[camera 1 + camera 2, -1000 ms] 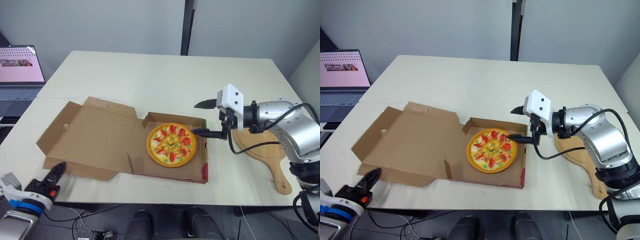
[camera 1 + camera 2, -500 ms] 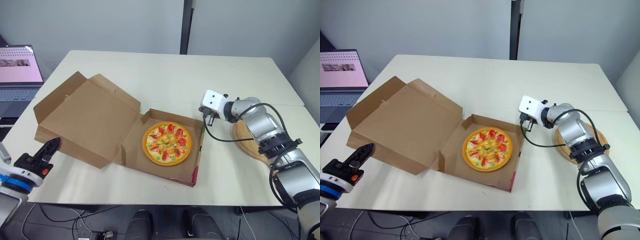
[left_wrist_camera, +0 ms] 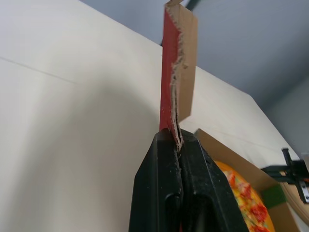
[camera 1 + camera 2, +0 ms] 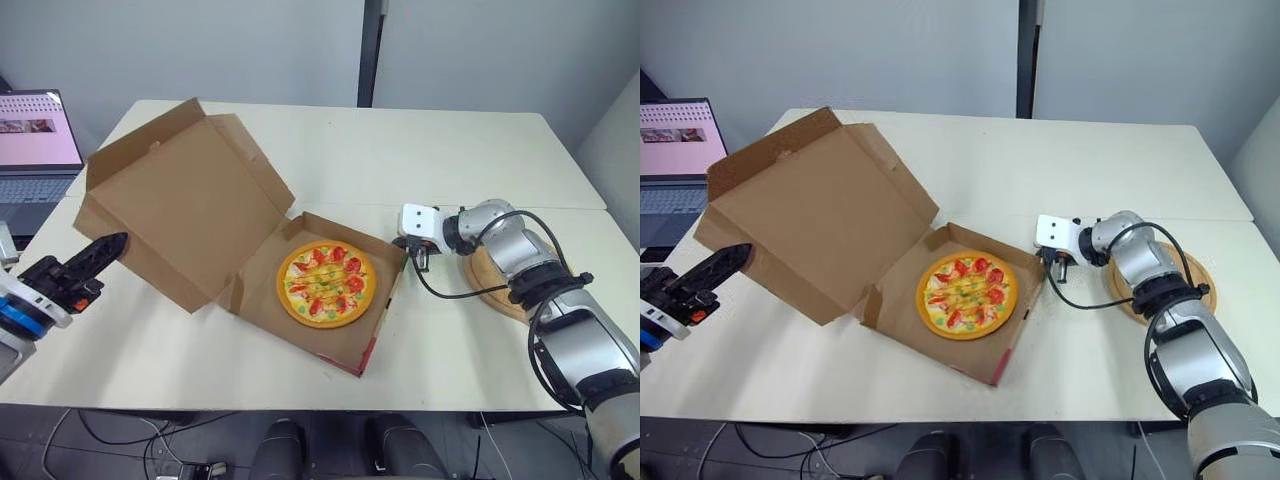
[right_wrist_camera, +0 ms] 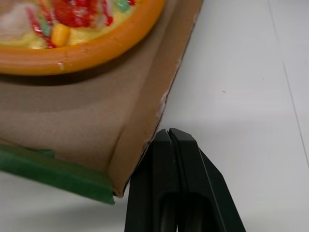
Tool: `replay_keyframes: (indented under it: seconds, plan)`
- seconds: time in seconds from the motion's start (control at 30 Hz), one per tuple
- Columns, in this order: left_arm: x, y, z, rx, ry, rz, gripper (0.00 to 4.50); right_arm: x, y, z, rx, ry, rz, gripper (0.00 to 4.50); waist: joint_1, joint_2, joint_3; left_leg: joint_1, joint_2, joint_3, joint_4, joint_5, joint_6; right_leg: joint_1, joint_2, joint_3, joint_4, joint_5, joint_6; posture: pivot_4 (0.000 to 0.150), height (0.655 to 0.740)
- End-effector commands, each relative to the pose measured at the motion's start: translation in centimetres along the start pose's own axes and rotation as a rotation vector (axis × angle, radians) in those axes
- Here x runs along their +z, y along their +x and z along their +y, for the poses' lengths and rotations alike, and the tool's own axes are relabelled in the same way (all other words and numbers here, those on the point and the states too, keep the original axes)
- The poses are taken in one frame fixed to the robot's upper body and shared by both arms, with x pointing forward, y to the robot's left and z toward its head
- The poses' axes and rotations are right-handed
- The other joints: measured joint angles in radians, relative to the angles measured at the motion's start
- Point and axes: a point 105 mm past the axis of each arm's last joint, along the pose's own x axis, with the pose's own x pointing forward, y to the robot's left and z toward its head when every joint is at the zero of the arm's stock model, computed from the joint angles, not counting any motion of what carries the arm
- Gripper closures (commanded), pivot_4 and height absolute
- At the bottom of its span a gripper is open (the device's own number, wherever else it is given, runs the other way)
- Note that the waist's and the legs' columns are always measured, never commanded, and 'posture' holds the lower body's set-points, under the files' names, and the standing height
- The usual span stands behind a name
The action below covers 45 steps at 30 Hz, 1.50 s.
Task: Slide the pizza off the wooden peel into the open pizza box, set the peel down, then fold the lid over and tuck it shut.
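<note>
The pizza box (image 4: 262,305) is lying open near the front of the table (image 4: 450,150). The pizza (image 4: 326,283) is sitting flat inside its base, taking up most of the floor, with bare cardboard showing at the corners. The lid (image 4: 190,205) is standing up at a steep tilt on the robot's left of the base. Its plain brown inside is facing the pizza and its side flaps are sticking out.

The left gripper (image 3: 177,137) is pinching the lid's near side flap. Its two black fingers are pressed together with the cardboard sandwiched between them, the red printed face against one finger and the brown face against the other. The right gripper (image 5: 169,133) is down at the opposite side of the box with its fingers closed flat against each other and nothing held between them. Its tips are sitting right up against the outside of the base's wall, close to a corner, though I cannot tell whether they are actually touching it. The pizza's rim is lying just inside that same wall.

The pizza is looking round and whole, with an orange crust ring, a yellow middle, red slices and a few green bits. The box is showing brown inside, with red and green print along its outer edges.

The wooden peel (image 4: 1198,280) is lying flat on the table on the robot's right, apart from the box and partly under the right forearm. A laptop (image 4: 35,140) is standing open beyond the table's left edge.
</note>
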Motion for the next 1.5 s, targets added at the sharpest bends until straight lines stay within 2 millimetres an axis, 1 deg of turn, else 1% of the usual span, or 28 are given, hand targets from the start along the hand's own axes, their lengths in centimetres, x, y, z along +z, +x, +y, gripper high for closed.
replay_keyframes:
  seconds: [0.03, 0.1, 0.17, 0.33, 0.43, 0.47, 0.57, 0.63, 0.77, 0.9, 1.0, 1.1, 1.17, 1.27, 1.4, 1.5]
  plan:
    - [0.9, 0.5, -2.9, -0.133, 0.075, 0.038, 4.50, 1.1, -0.6, 0.0, 0.002, -0.018, -0.050, 4.46, 0.000, 0.000, 0.000, 0.000, 0.000, -0.001, 0.000, 0.000, 0.000, 0.000, 0.000, 0.000, 0.000, 0.000, 0.000, 0.150, 0.7325]
    - [1.0, 0.5, -3.8, -0.178, 0.084, 0.058, 4.50, 1.2, -0.5, 0.3, 0.011, -0.018, -0.055, 4.46, 0.000, 0.001, 0.000, 0.000, 0.000, -0.001, 0.000, 0.000, 0.000, 0.000, 0.000, -0.001, 0.000, 0.000, 0.000, 0.150, 0.7325]
    - [1.4, 0.6, -4.3, -0.203, 0.085, 0.057, 4.50, 1.3, -0.5, 0.7, 0.027, -0.012, -0.062, 4.46, 0.000, 0.001, 0.001, 0.000, 0.000, -0.001, 0.000, 0.000, 0.000, 0.000, -0.001, -0.001, 0.000, 0.000, 0.000, 0.150, 0.7325]
    - [2.9, 1.0, -4.9, -0.230, 0.117, 0.035, 4.50, 1.3, -1.0, 1.8, 0.070, -0.017, -0.062, 4.46, 0.001, 0.001, 0.001, 0.000, 0.000, -0.003, 0.000, 0.000, 0.000, 0.001, -0.002, -0.006, 0.000, 0.000, -0.001, 0.150, 0.7325]
    - [3.4, 1.2, -4.8, -0.223, 0.169, 0.037, 4.50, 1.8, -1.3, 2.8, 0.101, -0.017, -0.083, 4.46, 0.002, 0.001, 0.001, -0.001, 0.000, -0.005, 0.000, 0.000, 0.000, 0.001, -0.004, -0.009, 0.000, -0.001, -0.002, 0.150, 0.7325]
    - [3.5, 1.5, -4.5, -0.206, 0.193, 0.033, 4.50, 2.2, -1.4, 3.2, 0.112, -0.015, -0.099, 4.46, 0.002, 0.001, 0.001, -0.001, 0.000, -0.005, 0.000, 0.000, 0.000, 0.001, -0.004, -0.010, 0.000, -0.001, -0.002, 0.150, 0.7325]
    - [3.4, 2.3, -3.8, -0.166, 0.270, 0.039, 4.50, 3.2, -1.9, 4.4, 0.138, -0.004, -0.134, 4.46, 0.003, 0.003, 0.002, -0.001, 0.000, -0.005, -0.001, 0.000, 0.000, 0.001, -0.004, -0.010, 0.000, -0.001, -0.002, 0.150, 0.7325]
    - [3.4, 2.7, -3.7, -0.171, 0.300, 0.040, 4.50, 3.7, -2.1, 5.2, 0.149, 0.007, -0.147, 4.46, 0.003, 0.003, 0.002, -0.001, 0.000, -0.005, -0.001, 0.000, 0.000, 0.001, -0.004, -0.011, 0.000, -0.001, -0.002, 0.150, 0.7325]
    - [2.9, 3.8, -4.6, -0.252, 0.390, 0.083, 4.50, 4.5, -2.3, 7.4, 0.182, 0.033, -0.158, 4.46, 0.004, 0.003, 0.002, -0.001, 0.000, -0.005, -0.001, 0.000, 0.000, 0.001, -0.004, -0.011, 0.000, -0.001, -0.002, 0.150, 0.7325]
    - [2.6, 5.0, -4.6, -0.317, 0.445, 0.114, 4.50, 5.1, -2.1, 9.2, 0.204, 0.064, -0.165, 4.46, 0.005, 0.003, 0.002, -0.001, -0.001, -0.005, -0.001, 0.000, 0.000, 0.002, -0.004, -0.011, 0.000, -0.001, -0.002, 0.150, 0.7325]
    - [2.5, 5.9, -4.3, -0.358, 0.469, 0.116, 4.50, 5.8, -1.8, 10.1, 0.206, 0.089, -0.186, 4.46, 0.005, 0.003, 0.002, -0.001, -0.002, -0.005, 0.000, 0.000, 0.000, 0.002, -0.004, -0.011, 0.000, -0.001, -0.002, 0.150, 0.7325]
    - [2.4, 6.4, -4.0, -0.384, 0.478, 0.120, 4.50, 6.4, -1.7, 10.5, 0.191, 0.111, -0.207, 4.46, 0.005, 0.003, 0.002, -0.001, -0.002, -0.005, 0.000, 0.000, 0.000, 0.002, -0.003, -0.011, 0.000, -0.001, -0.002, 0.150, 0.7325]
    - [2.4, 6.4, -3.7, -0.390, 0.483, 0.127, 4.50, 6.4, -1.8, 10.3, 0.154, 0.129, -0.215, 4.46, 0.004, 0.003, 0.002, -0.001, -0.002, -0.005, 0.000, 0.000, 0.000, 0.002, -0.003, -0.011, 0.000, -0.001, -0.002, 0.150, 0.7325]
    - [2.6, 6.0, -3.2, -0.385, 0.500, 0.126, 4.50, 5.8, -2.8, 9.2, 0.074, 0.172, -0.199, 4.46, 0.004, 0.003, 0.002, -0.001, -0.001, -0.005, 0.000, 0.000, 0.000, 0.002, -0.003, -0.011, 0.000, -0.001, -0.002, 0.150, 0.7325]
    - [3.5, 5.6, -2.8, -0.363, 0.502, 0.088, 4.50, 5.2, -4.6, 8.3, 0.026, 0.228, -0.201, 4.46, 0.007, 0.002, 0.001, -0.001, -0.001, -0.005, 0.000, 0.000, 0.000, 0.002, -0.004, -0.012, 0.000, -0.001, -0.001, 0.150, 0.7325]
    - [3.8, 5.5, -2.6, -0.354, 0.506, 0.074, 4.50, 3.9, -4.3, 7.4, -0.036, 0.239, -0.162, 4.46, 0.005, 0.002, 0.001, -0.001, -0.001, -0.006, 0.000, 0.000, 0.000, 0.002, -0.004, -0.012, 0.000, -0.001, -0.001, 0.150, 0.7325]
